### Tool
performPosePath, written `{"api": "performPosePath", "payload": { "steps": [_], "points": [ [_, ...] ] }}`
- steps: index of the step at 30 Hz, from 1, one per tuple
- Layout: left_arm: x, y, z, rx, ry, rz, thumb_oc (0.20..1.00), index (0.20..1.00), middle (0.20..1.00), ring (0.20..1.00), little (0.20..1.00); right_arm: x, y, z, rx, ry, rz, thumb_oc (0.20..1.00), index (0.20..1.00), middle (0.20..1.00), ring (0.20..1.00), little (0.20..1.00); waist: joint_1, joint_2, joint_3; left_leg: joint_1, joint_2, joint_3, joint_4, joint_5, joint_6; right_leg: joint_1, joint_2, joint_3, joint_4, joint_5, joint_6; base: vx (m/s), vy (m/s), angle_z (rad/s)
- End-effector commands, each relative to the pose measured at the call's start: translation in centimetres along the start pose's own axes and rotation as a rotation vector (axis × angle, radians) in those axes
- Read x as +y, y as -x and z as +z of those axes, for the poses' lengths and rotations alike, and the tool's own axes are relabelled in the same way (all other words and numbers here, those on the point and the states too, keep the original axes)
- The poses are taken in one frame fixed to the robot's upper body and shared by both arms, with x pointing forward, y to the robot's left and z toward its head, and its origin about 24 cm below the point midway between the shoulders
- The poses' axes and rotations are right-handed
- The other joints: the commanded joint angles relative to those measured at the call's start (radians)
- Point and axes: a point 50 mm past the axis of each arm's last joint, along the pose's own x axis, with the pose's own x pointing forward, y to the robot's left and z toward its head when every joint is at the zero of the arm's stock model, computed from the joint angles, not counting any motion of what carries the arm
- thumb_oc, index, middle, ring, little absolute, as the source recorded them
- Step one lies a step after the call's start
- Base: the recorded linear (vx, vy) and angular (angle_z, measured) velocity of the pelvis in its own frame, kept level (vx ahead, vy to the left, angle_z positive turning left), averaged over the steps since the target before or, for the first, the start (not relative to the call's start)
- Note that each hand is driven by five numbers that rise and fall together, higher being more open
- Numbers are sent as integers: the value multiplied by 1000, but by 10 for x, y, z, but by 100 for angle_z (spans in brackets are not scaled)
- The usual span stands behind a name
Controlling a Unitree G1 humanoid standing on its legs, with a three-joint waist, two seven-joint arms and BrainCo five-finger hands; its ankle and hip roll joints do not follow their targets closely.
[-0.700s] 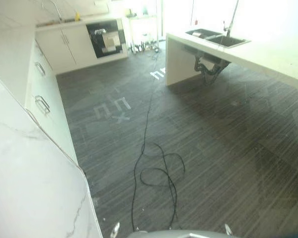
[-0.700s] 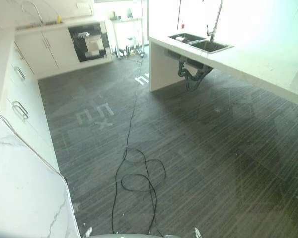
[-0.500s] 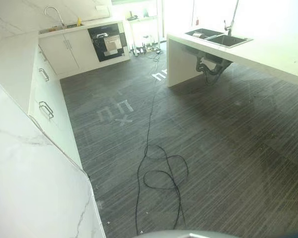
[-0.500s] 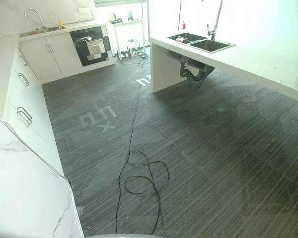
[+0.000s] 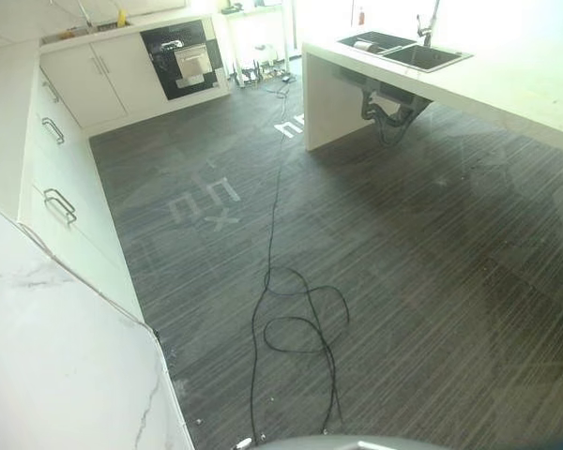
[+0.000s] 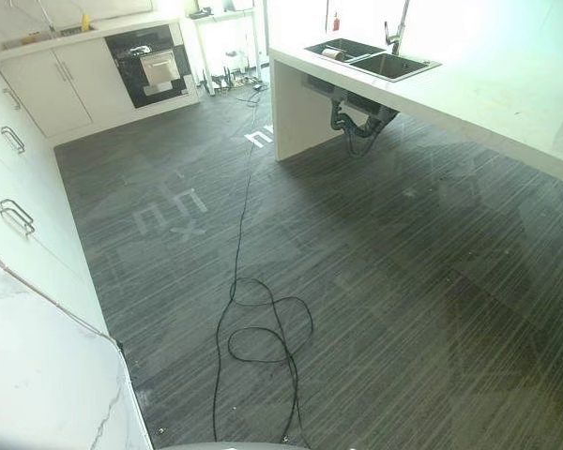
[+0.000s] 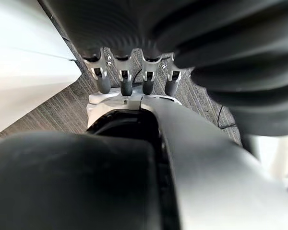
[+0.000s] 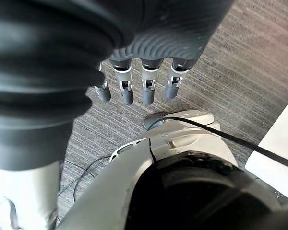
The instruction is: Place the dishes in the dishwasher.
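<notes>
Task looks unstarted: both hands empty, left hand [image 7: 134,79] and right hand [image 8: 137,84] hanging with fingers straight and apart; black built-in dishwasher [image 5: 178,61] far left, dish-like item in steel sink [image 6: 371,58] far right

We look down from head height through the two eye views, facing across the dark floor [image 5: 403,281] toward the far dishwasher [image 5: 180,58] and the island table [image 6: 507,84] with its sink [image 6: 375,61]. Both eyes share nearly the same scene, from places slightly apart. Each wrist view sits very close behind its own robot hand, looking along the fingers down at the floor: the left robot hand [image 7: 134,72] by a white cabinet [image 7: 24,62], the right robot hand [image 8: 139,81] likewise.
</notes>
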Motion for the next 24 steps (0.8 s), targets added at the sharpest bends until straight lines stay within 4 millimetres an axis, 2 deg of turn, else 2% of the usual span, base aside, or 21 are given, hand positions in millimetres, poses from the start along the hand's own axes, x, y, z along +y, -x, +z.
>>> {"api": "performPosePath", "payload": {
  "steps": [1,6,10,14,19,24],
  "points": [
    [-24,-11,17,-75,66,-63,1000,1000,1000,1000,1000,9,-3,1,52,-5,18,1000,1000,1000,1000,1000,-3,15,0,-8,58,20,7,-31,-46,-36,-92,-53,33,10,104,0,0,0],
    [-22,-10,23,-134,19,-43,1000,1000,1000,1000,1000,13,-3,-2,80,10,91,1000,1000,1000,1000,1000,9,14,0,-15,59,11,6,-26,-48,-37,-94,-61,32,9,104,2,-17,4],
    [-18,-9,25,-159,19,14,1000,1000,1000,1000,1000,17,-3,11,9,-44,134,1000,1000,1000,1000,1000,13,17,0,-17,58,8,7,-24,-50,-36,-90,-62,32,6,101,-8,-7,8],
    [-14,-10,17,-100,25,68,1000,1000,1000,1000,1000,18,-3,8,32,44,147,1000,1000,1000,1000,1000,14,18,-2,-17,59,5,8,-22,-51,-33,-87,-64,31,4,98,-2,-13,3],
    [-17,-11,16,-78,-17,74,1000,1000,1000,1000,1000,18,-3,12,-4,-62,145,1000,1000,1000,1000,1000,12,23,4,-18,61,5,11,-21,-53,-33,-83,-63,36,-3,95,-3,-14,1],
    [-19,-12,20,-58,-61,77,1000,1000,1000,1000,1000,17,-3,20,-50,-38,135,1000,1000,1000,1000,1000,0,33,15,-21,68,0,10,-17,-55,-41,-72,-55,45,-13,86,-11,-49,0]
  ]
}}
